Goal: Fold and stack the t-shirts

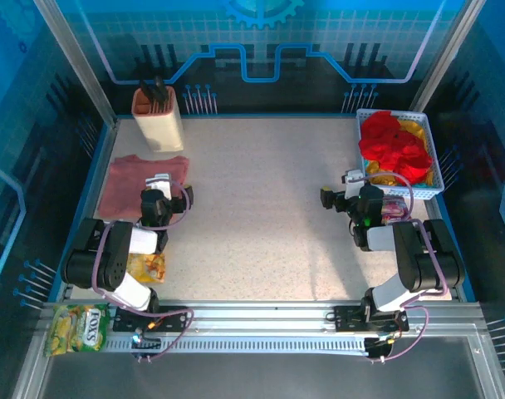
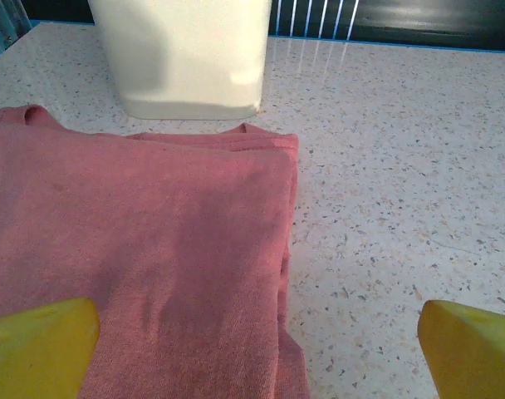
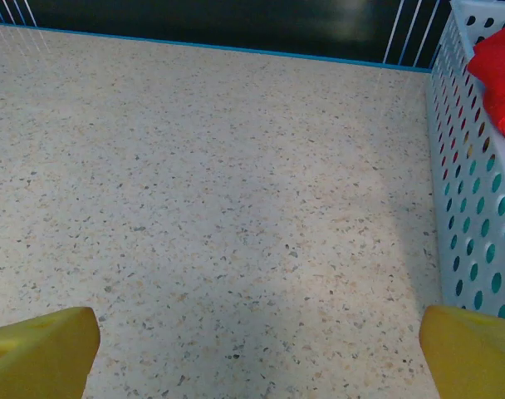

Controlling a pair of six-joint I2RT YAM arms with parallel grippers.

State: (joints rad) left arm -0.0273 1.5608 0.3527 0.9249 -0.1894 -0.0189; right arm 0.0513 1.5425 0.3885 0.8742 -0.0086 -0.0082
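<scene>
A dusty-pink t-shirt (image 1: 132,184) lies folded flat at the table's left, in front of the cream holder. In the left wrist view the same pink t-shirt (image 2: 144,249) spreads under the camera, its folded right edge running down the middle. My left gripper (image 1: 163,184) hovers over that shirt's right edge, open, its yellow fingertips (image 2: 45,341) wide apart with nothing between them. A bright red t-shirt (image 1: 392,145) sits crumpled in the white basket at the right; a red corner (image 3: 497,66) shows above the basket wall. My right gripper (image 1: 342,189) is open over bare table left of the basket.
A cream knife holder (image 1: 157,116) stands at the back left, its base (image 2: 186,58) just beyond the pink shirt. The perforated white basket (image 1: 433,162) also holds yellow cloth. Snack packets lie by the left arm base (image 1: 146,266) and on the front rail (image 1: 78,328).
</scene>
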